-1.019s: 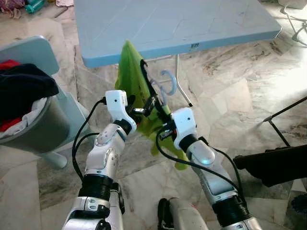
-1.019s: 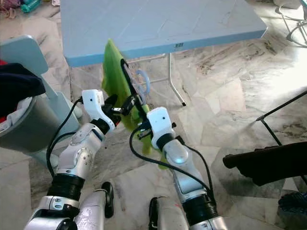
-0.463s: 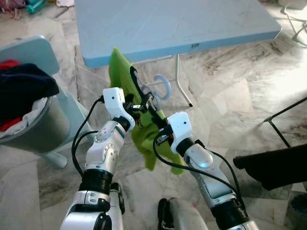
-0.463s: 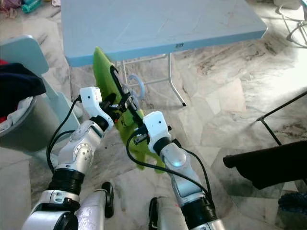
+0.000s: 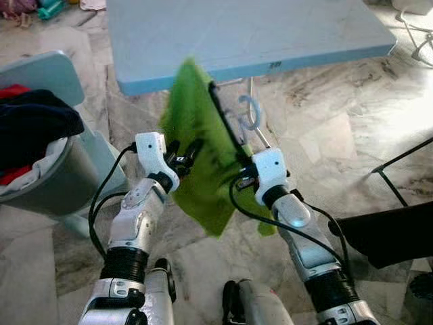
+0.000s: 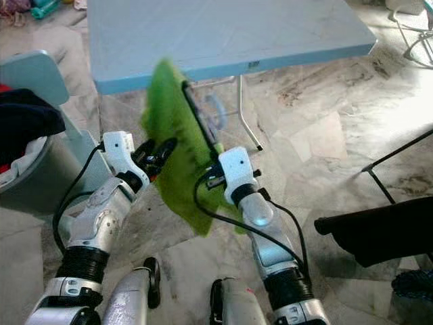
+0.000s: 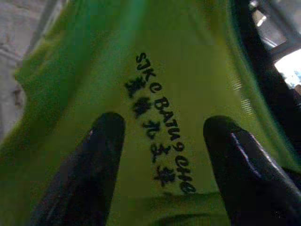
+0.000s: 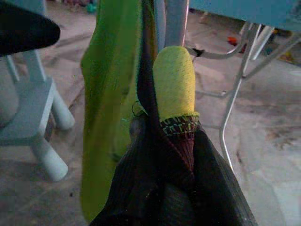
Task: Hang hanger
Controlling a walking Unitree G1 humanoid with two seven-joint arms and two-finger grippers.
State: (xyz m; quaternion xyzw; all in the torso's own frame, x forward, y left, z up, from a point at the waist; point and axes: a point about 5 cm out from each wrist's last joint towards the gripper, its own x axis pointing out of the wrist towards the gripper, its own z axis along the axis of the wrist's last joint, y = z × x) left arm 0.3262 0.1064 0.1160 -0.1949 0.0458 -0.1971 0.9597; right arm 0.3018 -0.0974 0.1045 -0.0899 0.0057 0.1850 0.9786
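A bright green shirt with a black neck edge hangs on a hanger whose light blue hook sticks up in front of the table's edge. My right gripper is shut on the shirt's black-trimmed edge at the hanger, and the right wrist view shows its fingers pinched on green and black cloth. My left gripper is open just left of the shirt. In the left wrist view its two fingers stand apart, and the shirt's black lettering lies right behind them.
A light blue folding table stands straight ahead on metal legs. At the left is a grey basket heaped with dark and red clothes, on a pale blue stool. A black object and a thin stand leg lie at the right on the marble floor.
My right gripper has moved the shirt and hanger slightly to the right, and the cloth now spreads wide. My left gripper has dropped back to the left of the hanger.
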